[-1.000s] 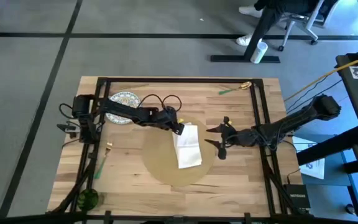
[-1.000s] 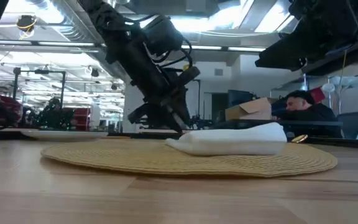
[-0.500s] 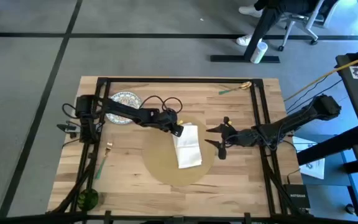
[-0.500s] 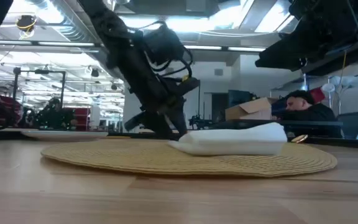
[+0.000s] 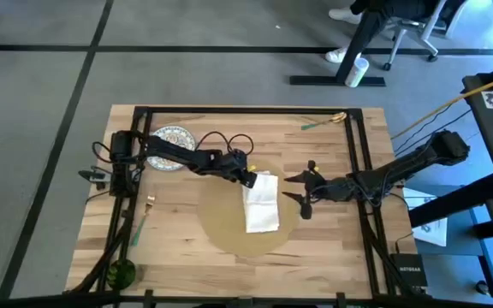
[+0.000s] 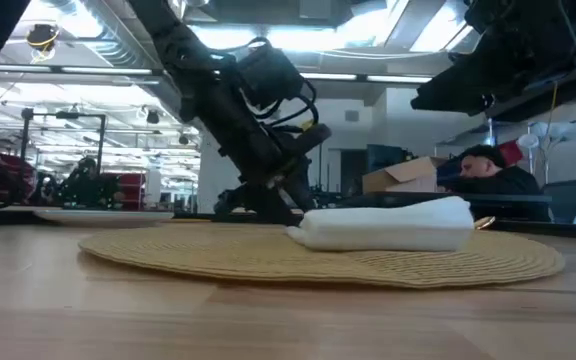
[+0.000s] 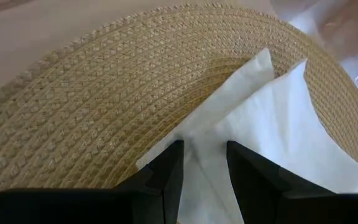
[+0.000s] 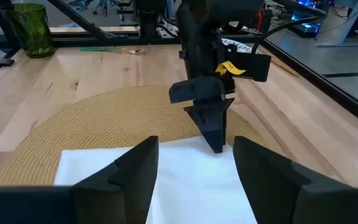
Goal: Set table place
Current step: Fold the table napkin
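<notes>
High view, taken from largest item to smallest.

Tabletop: pale planks inside a black frame, both arms reaching in over it.

Mat: round and tan, lying flat at the centre of the tabletop, slightly toward the near edge. Nothing sits on it except the napkin.

Napkin: white, folded, lying on the right half of the mat and running near to far. The low view shows it resting flat on the weave.

Plate: small and patterned, at the far left of the tabletop, well apart from the mat.

Glass: green, at the near left corner. A gold utensil lies left of the mat; another small item at the far right edge is too small to identify.

Left pincer: down at the far left corner of the napkin. In the left wrist view the fingers stand slightly apart, astride a fold of the cloth; whether they actually pinch it cannot be told.

Right pincer: just beside the right rim of the mat, fingers spread wide, nothing between them, facing the napkin and the left pincer.

Assessment: the step in hand appears to be positioning the napkin, which occupies the space a plate would need. The next move likely calls for closing on the fold and drawing the napkin off to one side without dragging the mat. Plate, utensil and glass are not yet placed.
</notes>
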Robot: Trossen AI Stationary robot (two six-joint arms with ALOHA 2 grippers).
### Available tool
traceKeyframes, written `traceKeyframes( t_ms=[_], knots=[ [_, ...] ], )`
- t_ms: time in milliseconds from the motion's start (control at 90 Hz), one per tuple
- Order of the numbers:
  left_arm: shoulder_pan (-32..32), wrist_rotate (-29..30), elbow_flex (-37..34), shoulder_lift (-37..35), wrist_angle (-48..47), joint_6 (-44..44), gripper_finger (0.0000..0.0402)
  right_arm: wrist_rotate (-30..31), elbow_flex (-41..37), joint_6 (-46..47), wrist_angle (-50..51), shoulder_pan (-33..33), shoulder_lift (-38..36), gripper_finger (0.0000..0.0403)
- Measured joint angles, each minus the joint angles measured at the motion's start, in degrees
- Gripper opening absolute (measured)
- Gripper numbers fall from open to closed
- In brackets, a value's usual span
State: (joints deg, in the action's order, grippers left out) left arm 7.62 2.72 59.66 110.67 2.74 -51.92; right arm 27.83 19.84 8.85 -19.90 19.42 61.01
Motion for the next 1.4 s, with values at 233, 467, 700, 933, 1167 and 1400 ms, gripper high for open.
traceKeyframes(
  t_ms=[233, 467, 700, 933, 1167, 1400],
  knots=[
    [-0.1, 0.0, 0.0, -0.1, 0.1, 0.2, 0.0109, 0.0, 0.0, 0.2, 0.4, 0.0, 0.0, 0.0195],
    [-0.1, -0.1, 0.0, -1.5, 0.7, 1.4, 0.0109, 0.0, 0.0, 0.2, 0.4, 0.0, 0.0, 0.0195],
    [-1.0, 0.3, 0.0, -1.5, 0.8, 1.6, 0.0109, 0.0, 0.0, 0.2, 0.4, 0.0, 0.0, 0.0195],
    [-0.6, 1.4, 0.0, -1.5, -1.5, 1.0, 0.0109, 0.0, 0.0, 0.3, 0.4, 0.0, 0.0, 0.0195],
    [-0.4, 1.9, 0.0, -1.5, -1.7, 1.1, 0.0109, 0.0, 0.0, 0.3, 0.4, 0.0, 0.0, 0.0195],
    [-0.4, 1.9, 0.0, -1.5, -1.6, 1.2, 0.0109, 0.0, 0.0, 0.3, 0.4, 0.0, 0.0, 0.0195]
  ],
)
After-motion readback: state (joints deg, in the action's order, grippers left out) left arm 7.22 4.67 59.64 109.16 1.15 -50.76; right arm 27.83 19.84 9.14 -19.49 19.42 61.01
